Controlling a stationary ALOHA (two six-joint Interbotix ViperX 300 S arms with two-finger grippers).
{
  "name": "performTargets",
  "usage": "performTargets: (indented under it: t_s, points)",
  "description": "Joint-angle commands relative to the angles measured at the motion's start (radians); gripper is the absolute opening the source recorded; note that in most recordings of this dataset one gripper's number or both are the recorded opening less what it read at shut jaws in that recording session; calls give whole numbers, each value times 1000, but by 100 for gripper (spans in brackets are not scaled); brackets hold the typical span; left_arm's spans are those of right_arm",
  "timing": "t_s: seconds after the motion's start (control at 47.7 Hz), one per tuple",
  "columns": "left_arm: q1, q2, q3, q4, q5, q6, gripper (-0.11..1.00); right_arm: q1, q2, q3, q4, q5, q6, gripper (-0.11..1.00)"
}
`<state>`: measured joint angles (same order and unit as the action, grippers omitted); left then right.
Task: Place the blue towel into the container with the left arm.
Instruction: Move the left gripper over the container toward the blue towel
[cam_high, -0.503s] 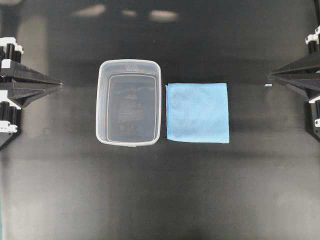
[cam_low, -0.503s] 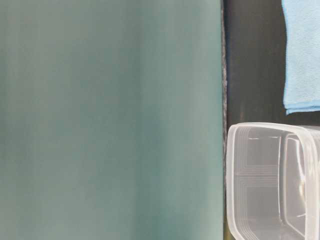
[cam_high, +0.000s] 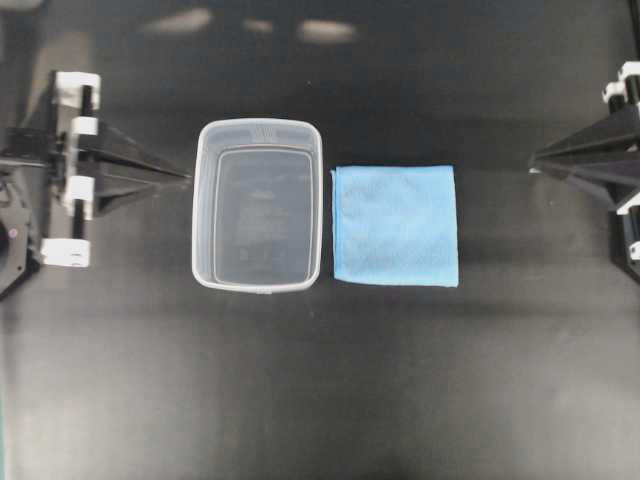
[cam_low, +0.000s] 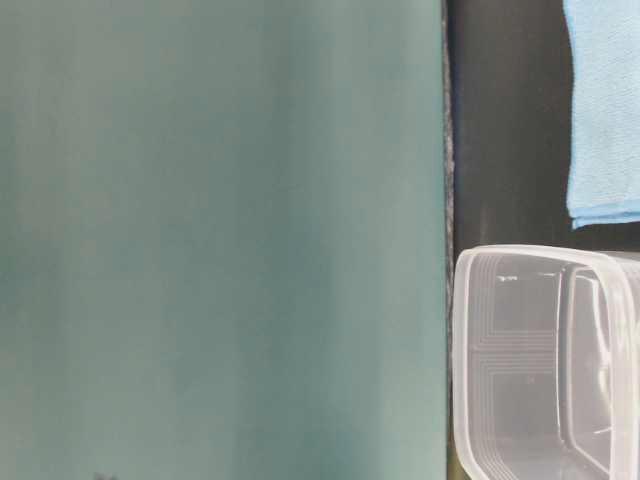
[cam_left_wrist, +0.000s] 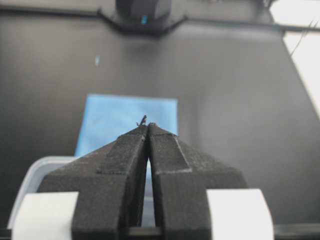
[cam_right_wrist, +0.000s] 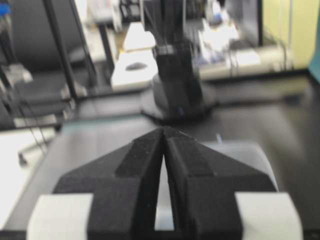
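At the left edge of the overhead view, the left gripper (cam_high: 185, 177) has its two black fingers pressed together to a point, clenched on nothing, with the tip just short of the container's (cam_high: 257, 135) left wall and apart from it. From its own wrist camera the closed left gripper (cam_left_wrist: 147, 125) points across the tub's near rim toward the blue towel (cam_left_wrist: 127, 120) beyond. The container sits on the black table (cam_high: 320, 380) with nothing inside it (its moulded floor shows through the clear plastic). The blue towel (cam_high: 396, 225) lies flat and square just beside the container's right wall, a narrow strip of table between them. In the table-level view the towel's edge (cam_low: 603, 110) and one corner of the container (cam_low: 540, 360) show at the right, the rest being a blurred teal surface. Well apart on the far right, the right gripper (cam_high: 535, 158) appears likewise pinched closed and empty; its wrist view (cam_right_wrist: 164, 131) is soft, though the fingers seem to meet at the tip.
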<state>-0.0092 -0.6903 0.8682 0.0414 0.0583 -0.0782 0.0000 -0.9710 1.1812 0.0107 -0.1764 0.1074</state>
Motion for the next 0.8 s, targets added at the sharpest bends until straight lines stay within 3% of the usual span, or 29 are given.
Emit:
performTargets:
  t_s: [0.0,0.147,0.231,0.461,0.524,0.566,0.671,0.776]
  points:
    - [3,49,-98,5,83,28,0,-9,2,-11,5,54,2,-1]
    - [8,138,-190,3,178,83,0,-18,-28,-9,5,138,2,1]
    - [11,199,-250,3,216,109,0,-20,-55,-9,5,172,3,9]
    - [31,339,-385,3,279,130,1,-20,-141,-9,5,245,3,71]
    - [38,379,-430,3,310,130,1,-21,-164,-9,5,262,3,81]
    - [48,414,-468,3,344,130,3,-20,-175,-9,5,267,3,82]
    - [63,497,-551,5,425,132,20,-20,-202,-8,5,273,3,78]
    - [71,595,-650,5,520,137,49,-20,-216,-8,5,273,3,78]
